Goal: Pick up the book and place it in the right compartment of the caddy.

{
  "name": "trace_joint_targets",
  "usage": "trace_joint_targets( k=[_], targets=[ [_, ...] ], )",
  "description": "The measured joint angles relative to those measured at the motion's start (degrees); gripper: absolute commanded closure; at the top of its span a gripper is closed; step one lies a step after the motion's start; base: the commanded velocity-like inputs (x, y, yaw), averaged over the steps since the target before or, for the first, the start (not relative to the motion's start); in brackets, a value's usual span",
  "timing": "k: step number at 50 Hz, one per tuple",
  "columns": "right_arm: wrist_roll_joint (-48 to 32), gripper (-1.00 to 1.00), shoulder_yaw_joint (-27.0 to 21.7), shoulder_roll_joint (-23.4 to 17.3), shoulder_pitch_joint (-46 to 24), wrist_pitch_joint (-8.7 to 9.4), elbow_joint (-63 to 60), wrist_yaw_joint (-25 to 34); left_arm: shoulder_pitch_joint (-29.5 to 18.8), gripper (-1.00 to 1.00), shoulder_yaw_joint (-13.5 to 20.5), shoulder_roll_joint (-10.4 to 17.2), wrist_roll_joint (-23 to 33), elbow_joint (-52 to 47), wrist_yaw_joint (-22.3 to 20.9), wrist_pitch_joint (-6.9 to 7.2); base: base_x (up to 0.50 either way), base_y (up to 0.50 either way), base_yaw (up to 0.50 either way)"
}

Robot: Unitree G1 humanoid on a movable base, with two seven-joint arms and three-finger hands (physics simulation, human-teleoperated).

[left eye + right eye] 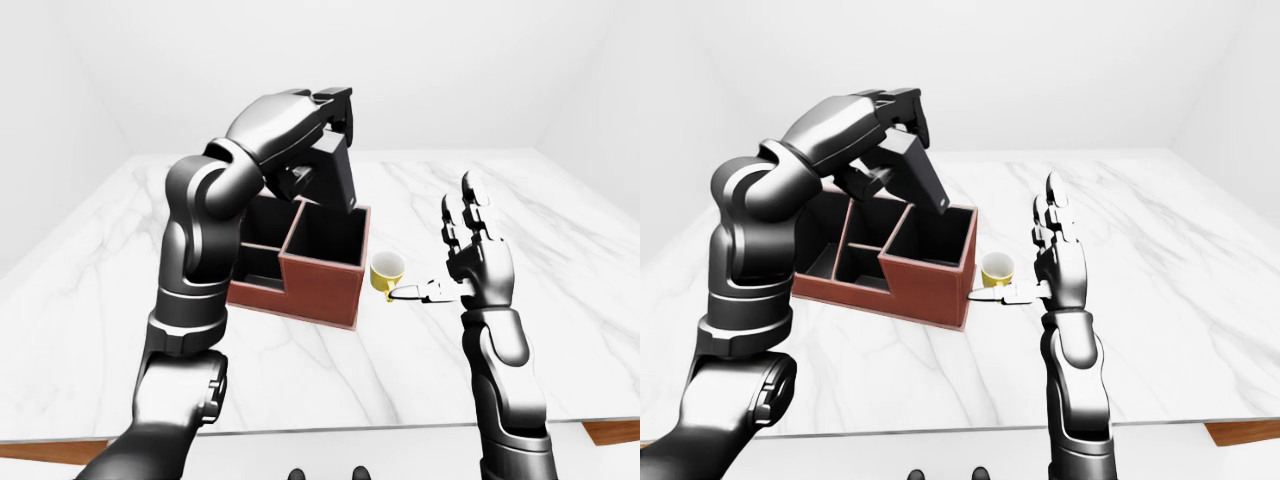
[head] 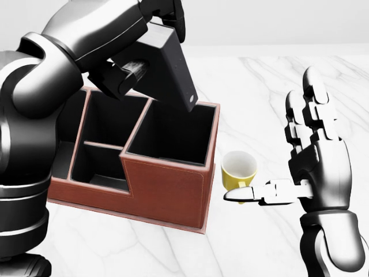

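Observation:
The dark grey book (image 2: 173, 62) hangs steeply tilted, top end up. My left hand (image 2: 163, 14) is shut on that top end. The book's lower corner reaches the upper rim of the caddy's large right compartment (image 2: 173, 135), just above the opening. The caddy (image 2: 167, 190) is red-brown leather with black insides and stands on the white marble table (image 2: 259, 86). To the right of the caddy, my right hand (image 2: 274, 138) is upright and open with its fingers spread and holds nothing. My left forearm hides part of the caddy's left compartment.
A small yellow cup (image 2: 238, 169) stands just right of the caddy, with my right thumb touching or almost touching its near side. In the left-eye view the table's near edge (image 1: 400, 430) runs along the bottom.

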Motion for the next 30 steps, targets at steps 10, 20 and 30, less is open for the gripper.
trace_joint_targets(
  k=[10, 20, 30],
  targets=[
    [-0.1, -1.0, 0.1, 0.0, 0.0, 0.0, 0.3, 0.1, -1.6, 1.0, -1.9, -4.3, 3.5, 4.1, 0.0, 3.54, 0.0, 0.0, 0.0],
    [-0.3, -1.0, 0.3, 0.1, -0.2, 0.0, 0.6, 0.0, -3.1, 1.0, -3.0, -7.2, 5.7, 9.7, 0.0, 7.31, 0.0, 0.0, 0.0],
    [-0.5, -1.0, 0.6, 0.2, -0.5, 0.0, 1.0, -0.2, -5.5, 1.0, -3.1, -7.4, 7.5, 16.8, 0.0, 9.05, 0.0, 0.0, 0.0]
  ],
)
